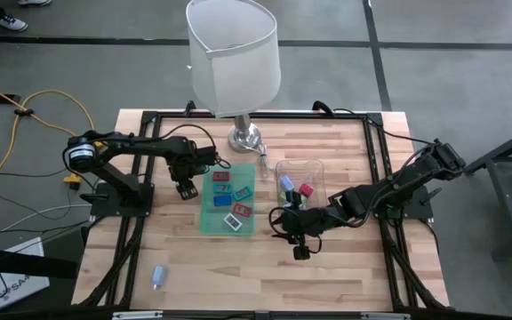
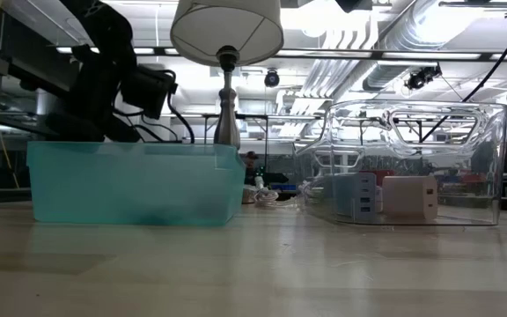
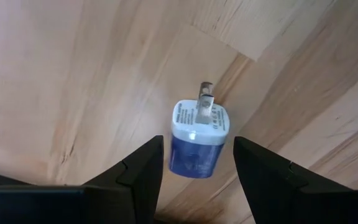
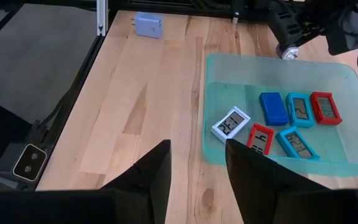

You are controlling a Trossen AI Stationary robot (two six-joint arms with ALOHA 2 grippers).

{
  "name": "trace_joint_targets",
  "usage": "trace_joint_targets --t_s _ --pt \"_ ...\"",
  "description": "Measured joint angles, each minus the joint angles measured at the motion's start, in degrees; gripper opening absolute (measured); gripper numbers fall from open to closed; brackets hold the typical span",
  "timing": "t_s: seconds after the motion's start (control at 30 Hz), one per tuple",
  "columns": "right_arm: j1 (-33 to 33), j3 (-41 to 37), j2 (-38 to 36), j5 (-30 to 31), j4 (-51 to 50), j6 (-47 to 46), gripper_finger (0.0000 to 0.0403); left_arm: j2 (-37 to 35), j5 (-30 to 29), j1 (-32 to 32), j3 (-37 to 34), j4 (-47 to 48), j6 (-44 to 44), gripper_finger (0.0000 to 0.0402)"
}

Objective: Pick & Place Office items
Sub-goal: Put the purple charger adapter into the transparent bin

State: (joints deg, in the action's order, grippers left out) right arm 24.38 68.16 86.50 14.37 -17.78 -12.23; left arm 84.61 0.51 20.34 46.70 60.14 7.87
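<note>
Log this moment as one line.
left end effector: open over blue charger beside teal tray | right end effector: open, empty, near clear tray

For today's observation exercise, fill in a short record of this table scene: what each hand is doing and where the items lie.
left hand: part open over blue charger, above bare wood
right hand: open, empty, facing the green tray
green tray contents: six small clocks, red, blue, teal, white
clear tray: holds a few pieces
loose item: light blue charger near the table's front left
</note>
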Motion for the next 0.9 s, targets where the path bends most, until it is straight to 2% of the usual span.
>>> trace_joint_targets --t_s 0.33,0.9 --pt "0.00 0.00 0.00 -0.02 0.00 0.00 0.0138 6.21 0.15 -0.71 -0.02 0.23 -0.32 0.0186" --pt "0.00 0.00 0.00 0.00 -0.01 0.00 0.0138 5.42 0.14 -0.83 -0.02 0.20 -0.38 0.0185"
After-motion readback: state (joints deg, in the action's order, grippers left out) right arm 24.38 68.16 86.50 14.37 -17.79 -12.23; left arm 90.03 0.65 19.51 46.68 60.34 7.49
